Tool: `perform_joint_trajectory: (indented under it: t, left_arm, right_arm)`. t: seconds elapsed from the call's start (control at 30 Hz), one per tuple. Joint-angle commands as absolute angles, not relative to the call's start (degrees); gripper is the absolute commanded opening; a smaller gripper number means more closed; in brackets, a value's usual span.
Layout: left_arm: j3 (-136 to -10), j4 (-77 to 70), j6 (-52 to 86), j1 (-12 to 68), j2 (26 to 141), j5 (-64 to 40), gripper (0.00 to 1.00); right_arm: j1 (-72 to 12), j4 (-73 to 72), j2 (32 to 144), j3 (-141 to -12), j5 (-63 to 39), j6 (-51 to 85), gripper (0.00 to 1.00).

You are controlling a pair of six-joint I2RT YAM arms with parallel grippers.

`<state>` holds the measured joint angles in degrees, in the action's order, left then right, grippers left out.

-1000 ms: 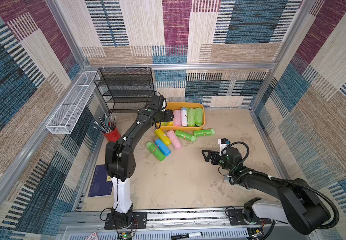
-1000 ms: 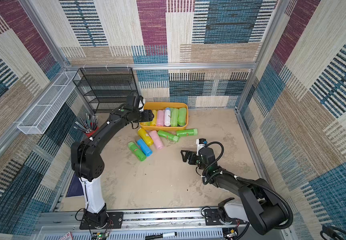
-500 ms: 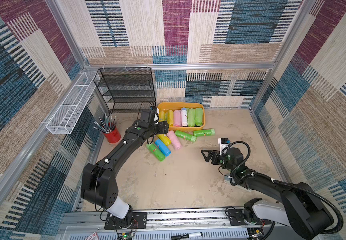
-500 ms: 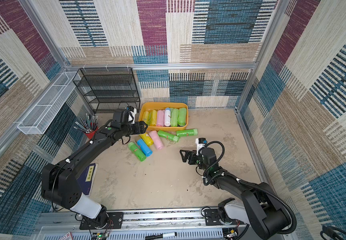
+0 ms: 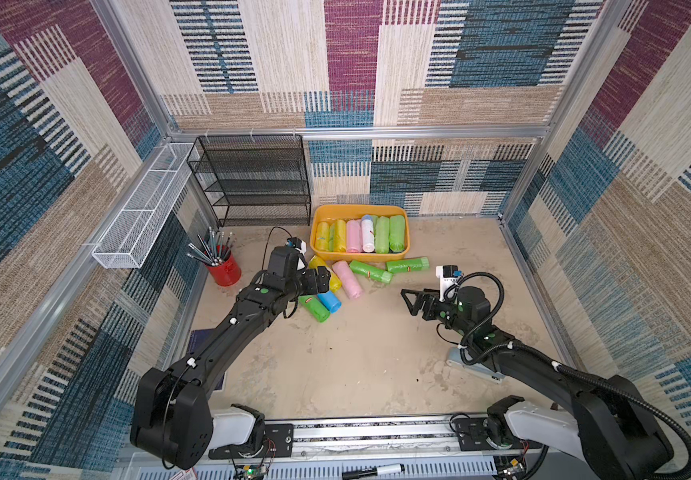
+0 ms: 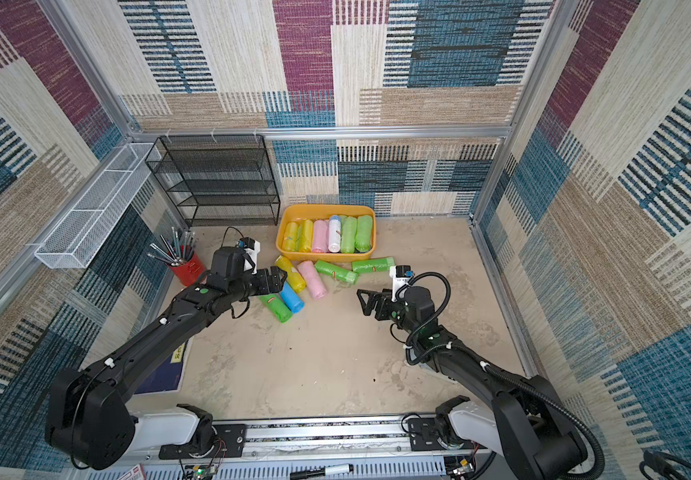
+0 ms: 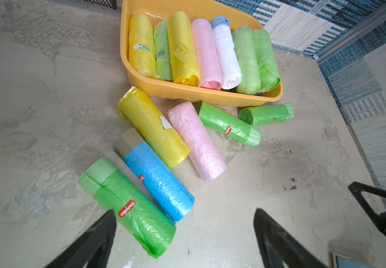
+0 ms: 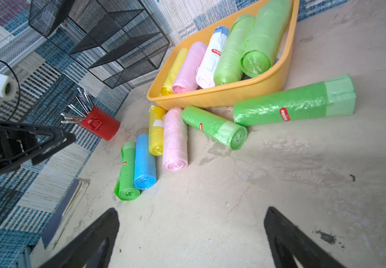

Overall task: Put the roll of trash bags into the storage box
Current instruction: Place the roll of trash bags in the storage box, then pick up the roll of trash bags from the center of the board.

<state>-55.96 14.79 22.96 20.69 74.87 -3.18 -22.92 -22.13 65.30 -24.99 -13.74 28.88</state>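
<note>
Marker pen [image 5: 373,471] lies nearest, on the front rail between the two arm bases. Beyond it the sandy worktop [image 5: 356,365] carries a dark blue notebook [image 6: 165,370] at its left edge, partly under the left arm. The right tool [image 5: 408,302] hangs low over bare worktop on the right side, jaws spread wide with nothing between them. The left tool [image 5: 326,279] is likewise released and empty, its jaws apart above the near side of a cluster of loose trash-bag rolls. In that cluster a green roll [image 7: 129,208], a blue roll [image 7: 157,181], a yellow roll [image 7: 152,130] and a pink roll [image 7: 196,141] lie close side by side. Slightly farther and to the right lie a second green roll [image 7: 229,124] and a third green roll [image 7: 266,114], the last just beside the front wall of the storage box [image 7: 187,92]. All six rest on the worktop, outside the box. Left of the cluster a red cup [image 5: 224,270] of pens stands near the side wall. The orange-yellow box sits behind the loose rolls, near the back wall, and holds seven rolls packed in a row: yellow, green, yellow, pink, white, green, green. A black mesh rack [image 5: 252,178] stands at the back left, and a white wire basket [image 5: 140,212] hangs on the left wall.
</note>
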Motion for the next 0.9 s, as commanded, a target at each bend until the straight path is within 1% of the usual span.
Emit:
perform_joint_trajectory:
  t: [0.0, 0.03, 0.37, 0.57, 0.87]
  left_arm:
    - [-53.4, 12.6, 24.6, 20.7, 72.9, -0.5, 1.00]
    - [-52.2, 11.5, 24.7, 20.6, 72.3, 0.0, 0.98]
    - [-49.4, 10.3, 25.4, 20.4, 72.3, 4.5, 0.99]
    - [-49.2, 13.0, 25.2, 20.4, 71.8, 3.2, 1.00]
    - [-47.3, 15.3, 25.1, 20.3, 74.0, 6.9, 0.99]
  right_arm:
    - [-22.9, -22.6, 63.6, -25.4, -16.1, 33.4, 0.99]
    - [-22.9, -22.3, 63.1, -25.3, -16.5, 34.2, 0.99]
    - [-22.9, -21.3, 59.5, -24.1, -16.4, 36.1, 0.99]
    - [-22.9, -21.7, 58.2, -23.0, -16.7, 37.4, 0.99]
    - [-22.9, -19.2, 60.7, -26.2, -15.7, 37.1, 0.99]
